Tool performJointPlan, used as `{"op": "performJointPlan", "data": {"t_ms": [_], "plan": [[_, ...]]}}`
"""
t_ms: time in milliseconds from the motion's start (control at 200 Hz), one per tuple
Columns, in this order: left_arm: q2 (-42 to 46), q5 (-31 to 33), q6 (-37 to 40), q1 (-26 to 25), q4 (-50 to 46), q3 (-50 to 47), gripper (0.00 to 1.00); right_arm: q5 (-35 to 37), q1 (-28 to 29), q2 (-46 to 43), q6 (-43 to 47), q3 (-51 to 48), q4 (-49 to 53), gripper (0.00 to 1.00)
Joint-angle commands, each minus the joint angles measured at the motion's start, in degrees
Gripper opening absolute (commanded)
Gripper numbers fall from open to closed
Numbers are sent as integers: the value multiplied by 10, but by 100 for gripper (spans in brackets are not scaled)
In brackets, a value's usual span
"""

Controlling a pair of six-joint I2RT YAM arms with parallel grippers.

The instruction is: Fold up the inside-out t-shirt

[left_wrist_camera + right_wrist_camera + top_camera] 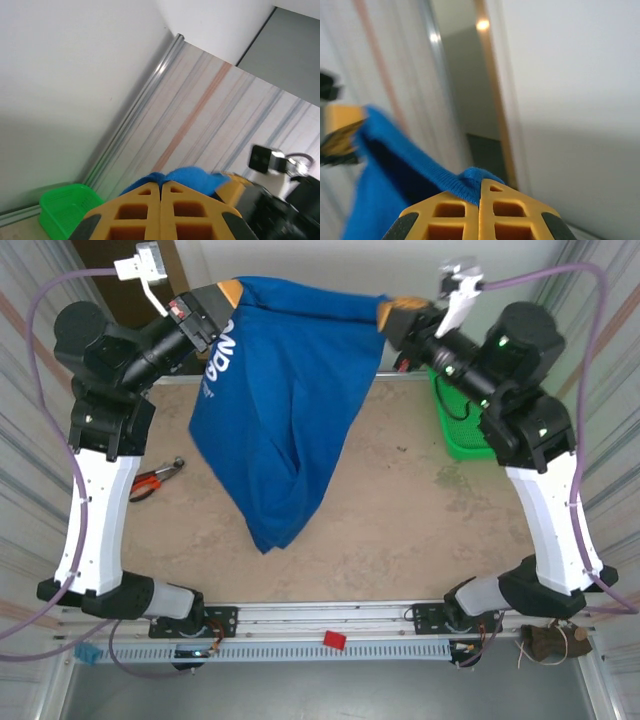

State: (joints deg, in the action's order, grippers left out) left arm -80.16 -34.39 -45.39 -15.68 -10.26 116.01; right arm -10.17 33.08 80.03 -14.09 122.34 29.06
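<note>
- One tan table (400, 520) is the biggest thing here, and every place below is given from it.
- Above the table's far half hangs the inside-out t-shirt (280, 410), royal blue, stretched taut along its top edge and narrowing to a bunched point low over the table's middle. Whether that tip touches the tabletop I cannot tell. White lettering shows on the upper left of the cloth.
- Over the table's far left, the left gripper (228, 295) has its orange fingers pressed together on one end of that top edge; its wrist view shows blue cloth pinched between the closed tips.
- Over the table's far right, the right gripper (395, 312) is likewise clamped on the other end, with a rolled blue hem caught at its fingertips.
- At the table's far right corner sits a green mesh basket (462, 435), just clear of the shirt.
- On the table's left side lie red-handled pliers (158, 478), well apart from the cloth.
- Step in hand, as I judge it: the lift-and-spread, with the shirt raised by two points and no fold made yet.
- Next move: likely opening both grippers briefly and regrasping the cloth up in the air. Both clamps must then hold and stay level – the lower part is twisted and will want smoothing.
</note>
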Motion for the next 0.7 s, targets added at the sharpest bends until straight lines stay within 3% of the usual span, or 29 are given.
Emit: {"op": "performJointPlan", "data": {"t_ms": [0, 65, 125, 180, 235, 331, 496, 691], "plan": [[19, 20, 14, 4, 42, 22, 0, 30, -10, -45, 2, -6, -48, 0], [19, 43, 33, 5, -5, 43, 0, -7, -50, -25, -28, 15, -12, 0], [14, 39, 30, 15, -32, 48, 0, -30, -47, -45, -42, -22, -46, 0], [22, 18, 16, 15, 2, 18, 0, 6, -16, -80, -40, -91, -120, 0], [34, 33, 28, 13, -8, -2, 0, 32, -12, -73, -36, -93, -112, 0], [38, 56, 56, 28, -73, -4, 0, -51, -53, -30, -91, -60, -47, 0], [63, 66, 50, 43, -96, -30, 0, -50, 16, -64, -126, -186, -114, 0], [27, 47, 40, 31, -134, 44, 0, -30, 56, -132, -160, -303, -157, 0]]}}
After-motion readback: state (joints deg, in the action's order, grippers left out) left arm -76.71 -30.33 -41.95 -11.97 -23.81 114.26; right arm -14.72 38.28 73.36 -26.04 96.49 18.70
